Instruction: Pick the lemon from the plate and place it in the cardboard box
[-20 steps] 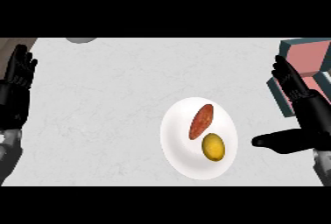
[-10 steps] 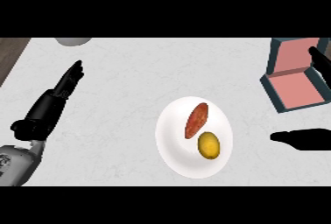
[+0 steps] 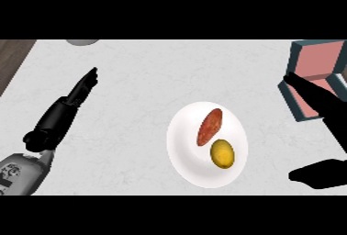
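Note:
A yellow lemon (image 3: 222, 153) lies on the white plate (image 3: 186, 156) at the counter's middle, just below a reddish sausage-shaped food (image 3: 210, 126). The cardboard box (image 3: 314, 78), dark-walled with a pink inside, stands at the right edge. My right hand (image 3: 325, 114) is open to the right of the plate, fingers pointing up toward the box, thumb sticking out low toward the plate. It touches neither lemon nor plate. My left hand (image 3: 64, 112) is open at the far left, fingers straight and pointing up and right.
A grey round object (image 3: 82, 41) peeks in at the top left edge. A dark wooden strip (image 3: 12, 57) borders the counter at the upper left. Bare white counter lies between my left hand and the plate.
The view is about as close as before. My right hand has come back into view beside the plate, in front of the box. The left hand keeps its tilted pose. Lemon and plate have not moved.

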Controlling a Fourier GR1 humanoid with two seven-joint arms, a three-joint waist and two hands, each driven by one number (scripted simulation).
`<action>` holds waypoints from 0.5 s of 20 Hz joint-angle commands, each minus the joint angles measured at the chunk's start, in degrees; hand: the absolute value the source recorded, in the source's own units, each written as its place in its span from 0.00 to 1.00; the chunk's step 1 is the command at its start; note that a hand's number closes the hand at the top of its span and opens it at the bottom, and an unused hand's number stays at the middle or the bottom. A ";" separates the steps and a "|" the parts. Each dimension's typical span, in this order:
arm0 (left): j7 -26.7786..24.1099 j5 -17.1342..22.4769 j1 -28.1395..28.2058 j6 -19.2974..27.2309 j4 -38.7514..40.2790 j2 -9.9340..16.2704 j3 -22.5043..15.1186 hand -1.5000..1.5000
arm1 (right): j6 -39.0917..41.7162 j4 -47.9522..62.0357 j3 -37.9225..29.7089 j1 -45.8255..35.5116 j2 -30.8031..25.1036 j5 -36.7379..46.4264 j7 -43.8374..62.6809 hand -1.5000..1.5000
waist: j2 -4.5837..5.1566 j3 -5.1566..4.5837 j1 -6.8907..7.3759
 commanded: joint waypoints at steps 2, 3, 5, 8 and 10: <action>1.24 -0.06 -2.91 -2.22 0.69 0.18 0.46 0.50 | 12.09 0.05 8.86 -6.86 -0.61 -0.64 10.08 0.00 | 0.40 -0.09 1.66; 0.08 -1.58 -2.07 -0.66 1.61 -2.33 -1.34 0.50 | 14.23 -2.23 10.58 -8.96 0.19 -1.52 14.89 0.00 | 0.34 -0.17 1.48; 0.84 -1.62 -4.14 -1.30 2.95 -2.85 -0.83 0.50 | 17.57 -1.94 13.79 -13.00 3.85 -3.01 20.26 0.00 | 0.34 -0.12 1.28; -0.77 -2.11 -2.92 -1.52 2.30 -2.44 -0.08 0.50 | 21.15 3.46 18.94 -18.82 10.34 -2.54 27.30 0.00 | 0.36 -0.10 2.15; -0.59 -1.76 -2.58 -2.52 3.76 -2.39 0.20 0.50 | 24.64 4.32 19.58 -23.20 12.39 -5.52 32.57 0.00 | 0.25 -0.14 1.67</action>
